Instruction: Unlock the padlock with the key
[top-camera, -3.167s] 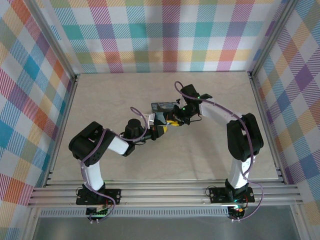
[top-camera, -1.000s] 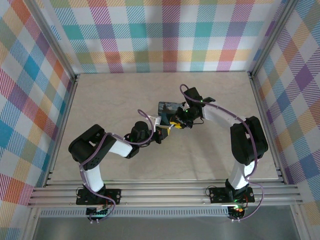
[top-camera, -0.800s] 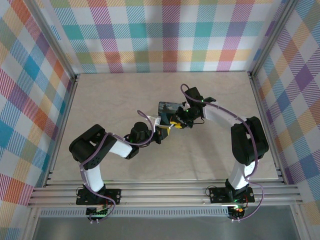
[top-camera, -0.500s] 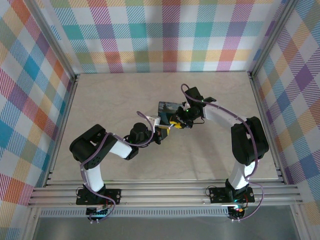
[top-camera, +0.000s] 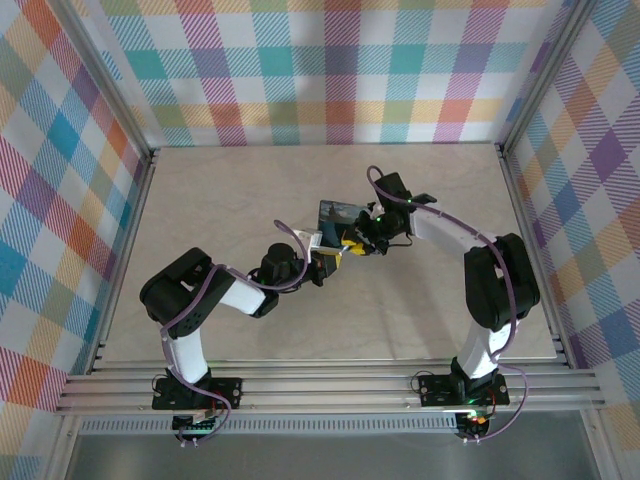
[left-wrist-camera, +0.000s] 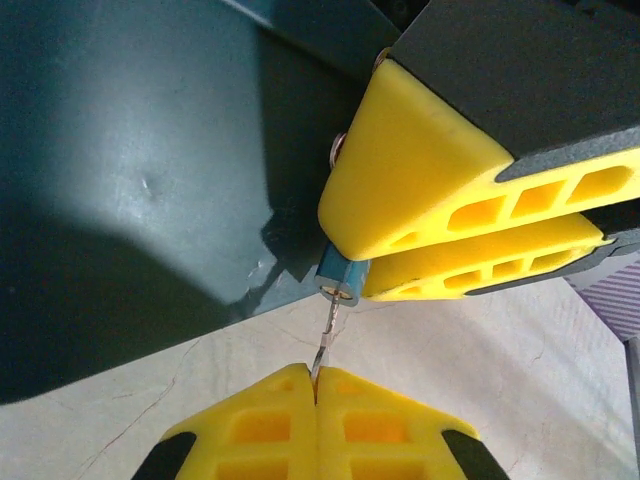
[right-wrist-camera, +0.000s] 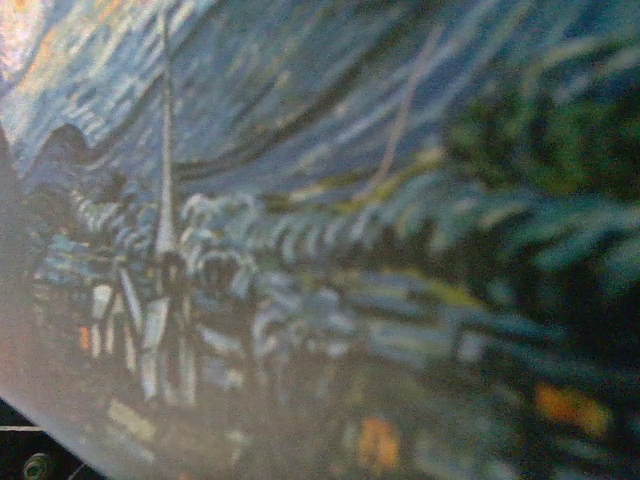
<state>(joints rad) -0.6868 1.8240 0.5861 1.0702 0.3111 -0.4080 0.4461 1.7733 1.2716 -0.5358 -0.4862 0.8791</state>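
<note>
Yellow fingertips of my left tool are clenched flat together on the key. Its thin silvery blade rises from between them toward 12 o'clock. The blade's tip meets the end face of a small blue stub, though I cannot tell whether it has gone in.

That stub pokes out from between the yellow fingers of my right tool, which comes in from 2 o'clock. It is clenched on this stub, the padlock. A box's dark side spreads toward 10 o'clock, its lower edge just above the pale counter.

From above, the box sits a little toward 12 o'clock of the counter's middle. My right tool is at its 5 o'clock corner, and my left tool is just beyond at 7 o'clock of that.

Close against my right wrist camera, the box's painted face shows blurred blue swirls with yellow streaks.
</note>
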